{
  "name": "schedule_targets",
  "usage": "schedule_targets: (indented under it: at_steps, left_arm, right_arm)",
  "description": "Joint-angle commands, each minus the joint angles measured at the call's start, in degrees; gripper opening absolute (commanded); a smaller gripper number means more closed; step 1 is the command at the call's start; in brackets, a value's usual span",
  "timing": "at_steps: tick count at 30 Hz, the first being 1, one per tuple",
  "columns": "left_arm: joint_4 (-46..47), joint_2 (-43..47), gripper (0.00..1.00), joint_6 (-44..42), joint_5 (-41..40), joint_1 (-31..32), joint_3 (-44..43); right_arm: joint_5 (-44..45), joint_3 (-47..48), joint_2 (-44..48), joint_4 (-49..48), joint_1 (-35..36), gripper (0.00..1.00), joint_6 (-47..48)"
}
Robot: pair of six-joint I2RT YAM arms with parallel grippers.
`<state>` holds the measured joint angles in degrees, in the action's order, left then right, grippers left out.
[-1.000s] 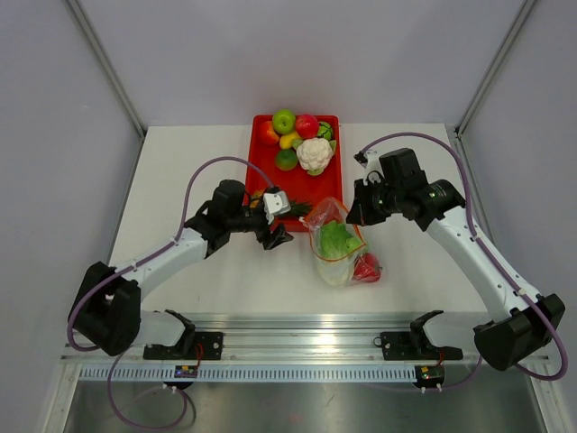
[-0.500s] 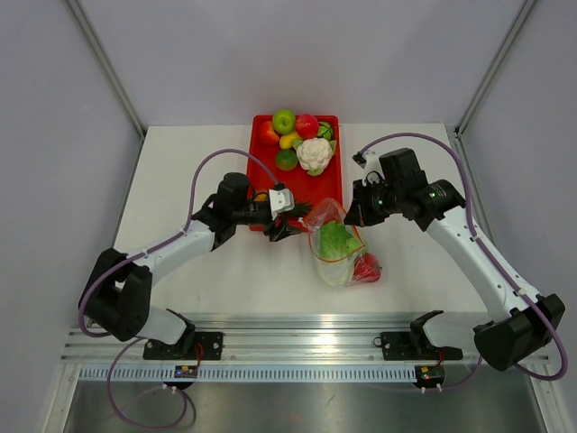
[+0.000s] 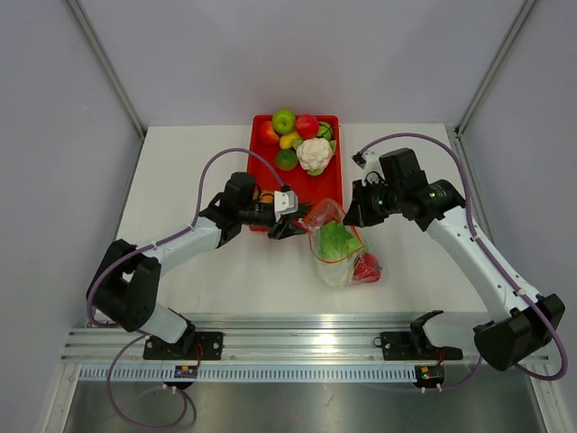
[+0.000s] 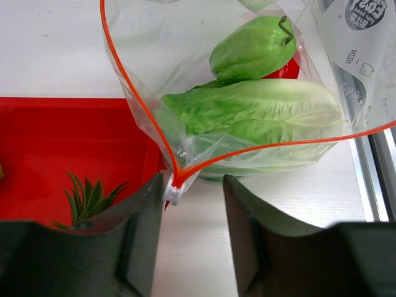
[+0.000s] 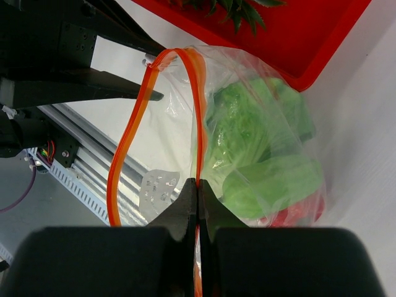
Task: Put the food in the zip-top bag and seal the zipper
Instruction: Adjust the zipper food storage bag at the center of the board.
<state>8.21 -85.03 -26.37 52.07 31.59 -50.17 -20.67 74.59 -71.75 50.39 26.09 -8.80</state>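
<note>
The clear zip-top bag point(image 3: 335, 244) lies on the table in front of the red tray. Inside it are the lettuce point(image 4: 260, 114), the green pepper and the red tomato piece point(image 3: 366, 267). Its orange-red zipper point(image 4: 136, 93) stands open in a loop. My right gripper point(image 5: 198, 185) is shut on the zipper's right end and holds the mouth up. My left gripper point(image 4: 193, 185) is open, its fingers on either side of the white slider point(image 4: 173, 189) at the zipper's left end, the slider against the left finger.
The red tray point(image 3: 323, 185) stands behind the bag with a white cauliflower point(image 3: 315, 153), a green apple point(image 3: 284, 121), other toy fruit and a pineapple's leafy top point(image 4: 90, 195). An aluminium rail point(image 3: 306, 347) runs along the near table edge.
My left arm has moved right toward the bag, bringing its open fingers around the zipper's left end. The right gripper and bag have stayed still.
</note>
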Motion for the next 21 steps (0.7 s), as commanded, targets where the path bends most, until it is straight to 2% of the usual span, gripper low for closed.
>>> schedule_targets:
  at_steps: [1,2,4,6,7,10,12,15,21]
  left_arm:
    - [2.60,-0.57,0.39,0.44,1.98,0.40,-3.70]
    - [2.60,-0.57,0.21,0.79,1.72,0.48,-4.05]
    - [1.30,-0.13,0.00,2.45,0.67,0.57,-5.02]
    - [-0.99,0.39,0.00,4.13,-0.56,0.66,-7.47]
    - [-5.18,0.83,0.00,4.74,-2.14,0.75,-8.79]
    - [-15.89,0.75,0.00,8.43,-4.08,1.10,-14.85]
    - [-19.88,0.05,0.00,11.59,-6.45,1.19,-18.97]
    - [-28.48,-1.53,0.00,15.20,-8.57,1.36,-23.29]
    - [-33.96,-3.12,0.00,18.81,-9.18,1.36,-24.89]
  right_arm:
    - [-0.96,0.30,1.43,-1.70,-0.16,0.00,-0.17]
    - [-0.78,0.47,1.43,-1.35,-0.07,0.00,-0.34]
    - [0.10,1.26,1.52,0.48,-0.16,0.04,-0.26]
    - [2.28,2.75,1.78,2.07,-0.16,0.17,-0.52]
    - [3.08,3.45,2.05,4.25,-0.16,0.31,-0.43]
    - [5.89,6.18,3.28,8.65,-0.16,0.56,0.01]
    - [7.82,7.15,4.94,10.33,-0.16,0.62,0.36]
    - [9.50,7.15,7.23,12.80,-0.16,0.64,0.19]
    - [10.03,3.20,12.33,13.24,-0.16,0.67,0.80]
